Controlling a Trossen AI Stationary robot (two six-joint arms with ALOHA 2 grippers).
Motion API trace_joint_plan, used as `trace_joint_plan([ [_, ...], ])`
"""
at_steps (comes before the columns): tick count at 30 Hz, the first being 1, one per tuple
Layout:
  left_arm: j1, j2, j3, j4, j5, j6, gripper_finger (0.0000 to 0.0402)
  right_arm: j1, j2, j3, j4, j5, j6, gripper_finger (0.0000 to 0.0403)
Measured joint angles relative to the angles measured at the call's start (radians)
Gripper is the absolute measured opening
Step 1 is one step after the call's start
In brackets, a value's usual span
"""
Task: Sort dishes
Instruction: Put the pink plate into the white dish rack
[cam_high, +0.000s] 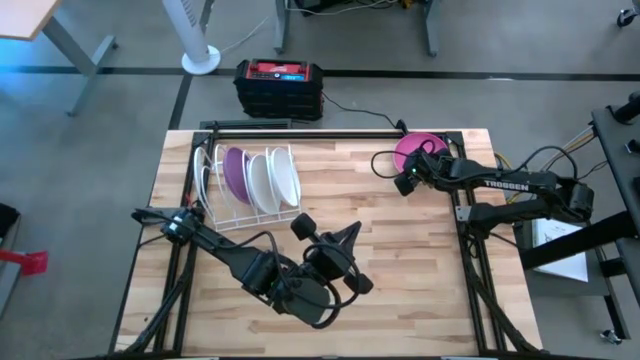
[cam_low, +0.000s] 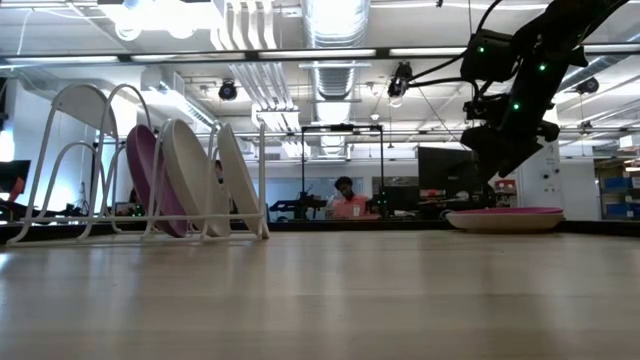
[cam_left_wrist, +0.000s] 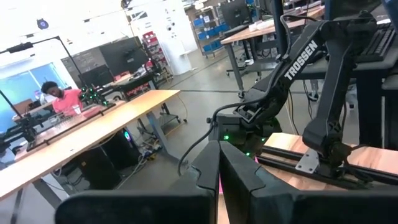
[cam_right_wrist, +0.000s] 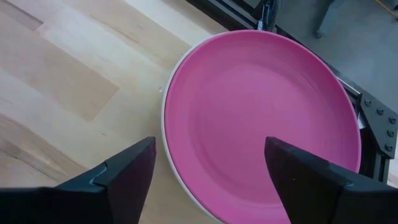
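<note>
I'm looking down on the butcher-block table (cam_high: 400, 260), the biggest thing here, pale planks on a black frame. Next in size are the two dark arms. The right arm (cam_high: 500, 185) reaches in from the right edge, and I can read "TROSSEN" in white letters along its link, both from above and in the left wrist camera. The left arm (cam_high: 250, 265) lies folded low along the near edge.

The white wire dish rack (cam_high: 245, 185) stands near the far left corner. It holds a purple plate (cam_high: 236, 173) and two white plates (cam_high: 275, 178) upright on edge, side by side in neighbouring slots; from the table-level camera they lean slightly.

The magenta plate (cam_right_wrist: 264, 118) lies flat at the far right corner, with a cream rim showing around the pink. The right gripper (cam_right_wrist: 208, 180) hangs right over it, fingers spread wide with one over the wood beside the rim and the other over the pink surface, nothing between them. I can't tell whether they touch the plate.

The left gripper (cam_high: 325, 232) sits near the middle of the near edge, fingers closed together, carrying nothing.

Beyond the far edge, a black and red box (cam_high: 279, 84) sits on the floor; any writing on it is too small to read.
</note>
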Motion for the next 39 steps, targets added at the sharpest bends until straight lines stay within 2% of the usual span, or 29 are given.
trace_joint_plan([
  [4,0.0,0.0,0.0,0.0,0.0,0.07,0.0,0.0,0.0,0.0,0.0,0.0,0.0,0.0292],
  [15,0.007,0.0,0.0,-0.005,-0.008,0.472,0.0,0.0,0.0,0.0,0.0,0.0,0.0,0.0275],
  [18,0.017,0.0,0.0,-0.025,0.007,0.451,0.0,0.0,0.0,0.0,0.0,0.0,0.0,0.0273],
  [23,0.02,0.009,0.0,-0.075,0.175,0.325,0.0,0.0,0.0,0.0,0.0,0.0,0.0,0.0278],
  [26,0.01,0.029,0.0,-0.085,0.229,0.244,0.0,0.0,-0.002,0.0,0.0,0.0,0.0,0.0284],
  [33,-0.018,0.088,0.0,-0.093,0.23,0.228,0.0,0.0,0.0,0.0,0.001,0.0,0.004,0.0295],
  [39,-0.024,0.094,0.0,-0.112,0.175,0.264,0.0,0.01,-0.001,0.0,0.092,-0.02,0.046,0.029],
])
